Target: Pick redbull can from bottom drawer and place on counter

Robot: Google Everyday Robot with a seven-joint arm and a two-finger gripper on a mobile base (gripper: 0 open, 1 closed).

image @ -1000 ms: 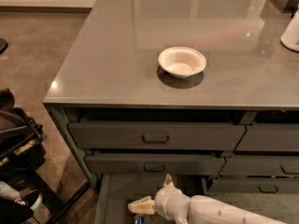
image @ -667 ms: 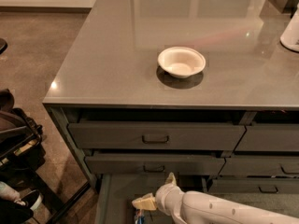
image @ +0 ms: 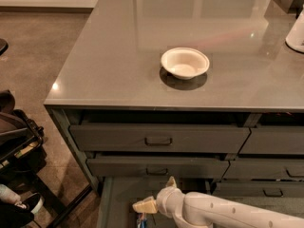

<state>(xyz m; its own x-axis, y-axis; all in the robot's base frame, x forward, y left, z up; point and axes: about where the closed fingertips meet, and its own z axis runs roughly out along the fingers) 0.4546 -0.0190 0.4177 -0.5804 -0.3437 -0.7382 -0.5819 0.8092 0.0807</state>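
The counter (image: 118,56) is a glossy grey top over dark grey-green drawers. The bottom drawer (image: 118,198) is pulled out at the lower edge of the camera view. My gripper (image: 156,194) on its white arm reaches into this drawer from the right. It is open, with one cream finger (image: 145,205) pointing left and the other pointing up. A small blue-and-red piece of the redbull can (image: 141,220) shows just below the left finger, at the frame's bottom edge. Most of the can is cut off, and I cannot tell whether the finger touches it.
A white bowl (image: 185,63) sits mid-counter. A white object (image: 296,32) stands at the counter's right edge. Two shut handled drawers (image: 158,139) lie above the open one. Dark bags and a black frame (image: 19,160) stand on the floor to the left.
The gripper has shifted slightly down inside the bottom drawer. The bowl and the drawers have not moved.
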